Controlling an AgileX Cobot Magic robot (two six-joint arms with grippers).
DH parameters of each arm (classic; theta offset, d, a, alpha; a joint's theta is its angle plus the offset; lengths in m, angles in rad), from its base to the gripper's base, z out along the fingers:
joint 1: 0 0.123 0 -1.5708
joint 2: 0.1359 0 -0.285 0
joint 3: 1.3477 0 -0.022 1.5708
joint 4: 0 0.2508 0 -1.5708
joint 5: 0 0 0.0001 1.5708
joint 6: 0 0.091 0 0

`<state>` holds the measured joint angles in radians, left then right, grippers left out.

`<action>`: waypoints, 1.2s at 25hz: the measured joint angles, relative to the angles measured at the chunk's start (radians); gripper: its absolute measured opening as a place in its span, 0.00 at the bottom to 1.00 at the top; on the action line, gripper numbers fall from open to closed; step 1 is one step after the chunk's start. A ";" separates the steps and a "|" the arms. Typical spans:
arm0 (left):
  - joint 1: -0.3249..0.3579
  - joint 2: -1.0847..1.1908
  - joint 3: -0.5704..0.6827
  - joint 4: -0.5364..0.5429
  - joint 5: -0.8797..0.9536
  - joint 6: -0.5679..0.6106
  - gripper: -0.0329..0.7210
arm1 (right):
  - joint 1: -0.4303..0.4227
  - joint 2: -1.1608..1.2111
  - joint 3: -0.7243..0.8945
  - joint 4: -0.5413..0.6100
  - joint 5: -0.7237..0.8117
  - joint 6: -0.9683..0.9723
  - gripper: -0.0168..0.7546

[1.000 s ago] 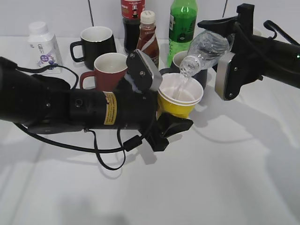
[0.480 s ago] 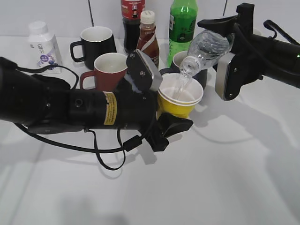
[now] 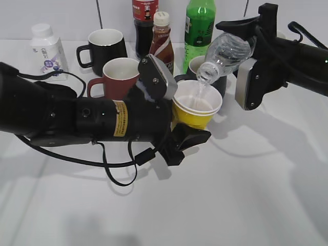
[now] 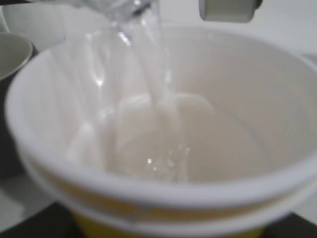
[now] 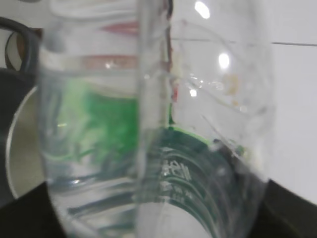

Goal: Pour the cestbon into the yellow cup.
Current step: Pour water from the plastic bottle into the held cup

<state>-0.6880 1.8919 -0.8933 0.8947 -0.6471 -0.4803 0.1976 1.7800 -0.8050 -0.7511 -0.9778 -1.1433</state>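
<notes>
stretching across the left half of the exterior view, the left arm [image 3: 66, 115] is the biggest thing in sight, a thick black tube with a yellow sticker and a loose cable looping under it onto the white table [image 3: 246, 195]. the right arm [image 3: 287, 54] comes in from the upper right, smaller in frame. behind them stand a green bottle [image 3: 199, 25], a dark bottle with a red label [image 3: 144, 20], a brown sauce bottle [image 3: 161, 43], a black mug [image 3: 105, 48], a red mug [image 3: 117, 77] and, far left, a white bottle [image 3: 47, 48]. another dark mug [image 3: 220, 84] sits just behind the pour.

the left gripper [image 3: 177, 115] is closed on the yellow cup [image 3: 197, 110], one finger on each side of its body below the rim, holding it up off the table and tipped slightly toward the right arm. the right gripper [image 3: 246, 48] is clamped round the body of the cestbon [image 3: 225, 54], which is tilted with its neck down and to the left, mouth just over the cup's rim. a thin stream of water runs from the mouth into the cup.

from the left wrist the cup [image 4: 163, 148] fills the view, white inside, with the stream landing in a shallow pool at the bottom. from the right wrist the cestbon [image 5: 163, 148] fills the frame, clear with the green bottle's dark green label showing through low down.
</notes>
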 joint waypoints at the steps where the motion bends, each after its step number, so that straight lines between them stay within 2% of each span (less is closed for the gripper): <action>1: 0.000 0.000 0.000 0.000 0.000 0.000 0.63 | 0.000 0.000 0.000 0.001 0.000 -0.008 0.65; 30: 0.000 0.000 0.000 0.001 0.005 0.000 0.63 | 0.000 0.000 -0.001 0.005 -0.007 -0.035 0.65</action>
<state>-0.6880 1.8919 -0.8933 0.8956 -0.6424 -0.4803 0.1976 1.7800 -0.8060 -0.7463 -0.9852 -1.1782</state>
